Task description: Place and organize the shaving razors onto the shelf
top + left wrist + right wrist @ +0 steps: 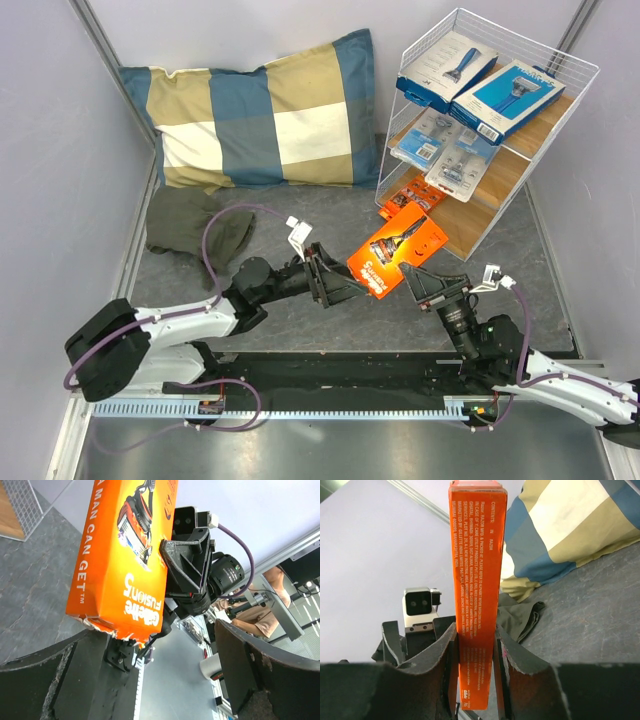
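An orange razor pack [398,250] hangs above the table's middle between both grippers. My right gripper [420,270] is shut on it; in the right wrist view the pack [476,590] stands on edge between the two pads, gripper [475,652]. My left gripper [348,282] is open; in the left wrist view [150,672] its jaws stand wide apart, and the pack's [125,555] torn lower edge sits just above the left finger. The shelf [492,215] at the far right holds two blue boxes [447,65] on top, two blister packs [445,148] in the middle and a few orange cards [412,193] below.
A blue-and-tan checked pillow [265,110] leans against the back wall. A crumpled olive-green cloth [190,225] lies at the left on the grey table. Grey walls close in both sides.
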### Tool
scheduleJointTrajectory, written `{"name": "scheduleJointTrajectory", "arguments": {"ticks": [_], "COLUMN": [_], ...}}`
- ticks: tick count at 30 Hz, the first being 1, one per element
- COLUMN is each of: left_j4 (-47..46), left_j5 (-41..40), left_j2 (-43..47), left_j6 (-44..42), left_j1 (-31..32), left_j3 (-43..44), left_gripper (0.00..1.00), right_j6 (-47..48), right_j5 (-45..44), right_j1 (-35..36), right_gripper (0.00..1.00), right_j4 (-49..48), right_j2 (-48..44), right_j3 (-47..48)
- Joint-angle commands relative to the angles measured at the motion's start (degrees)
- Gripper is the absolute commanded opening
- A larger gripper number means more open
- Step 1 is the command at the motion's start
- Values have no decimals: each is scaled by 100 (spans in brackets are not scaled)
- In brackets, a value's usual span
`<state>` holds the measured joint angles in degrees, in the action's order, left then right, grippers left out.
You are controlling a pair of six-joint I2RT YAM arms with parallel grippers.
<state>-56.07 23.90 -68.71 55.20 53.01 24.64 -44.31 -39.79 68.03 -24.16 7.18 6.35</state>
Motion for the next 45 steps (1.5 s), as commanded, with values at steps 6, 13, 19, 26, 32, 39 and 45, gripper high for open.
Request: {"name": "scheduleJointTrajectory", "arguments": {"ticks": [6, 13, 19, 26, 32, 39, 45], "left_j4": [-896, -1178, -1476, -1863, -1837, -1294, -582], "left_j5": [-79, -87, 114, 299, 414, 221, -113], "left_j2": [-775, -995, -1197, -1391, -1391, -1101, -557], "left_j6": [-71, -36, -1, 61, 8, -246, -676], "left_j1": [280, 376, 411, 429, 429, 429, 403], "left_j3": [436, 497, 612, 673, 735, 691, 638], "left_gripper": [77, 61, 49, 28, 6, 2, 2], "right_j6": [-7, 2, -86, -139, -218, -244, -297], "right_j5": [50, 6, -46, -99, -161, -196, -257], "right_j1": [0, 0, 9, 0, 9, 8, 0], "right_gripper": [0, 0, 0, 0, 0, 24, 65], "right_j4": [-388, -247, -80, 69, 201, 394, 631], "right_j2": [-67, -199, -226, -217, -235, -261, -340], "right_j3": [15, 24, 51, 86, 95, 138, 209]}}
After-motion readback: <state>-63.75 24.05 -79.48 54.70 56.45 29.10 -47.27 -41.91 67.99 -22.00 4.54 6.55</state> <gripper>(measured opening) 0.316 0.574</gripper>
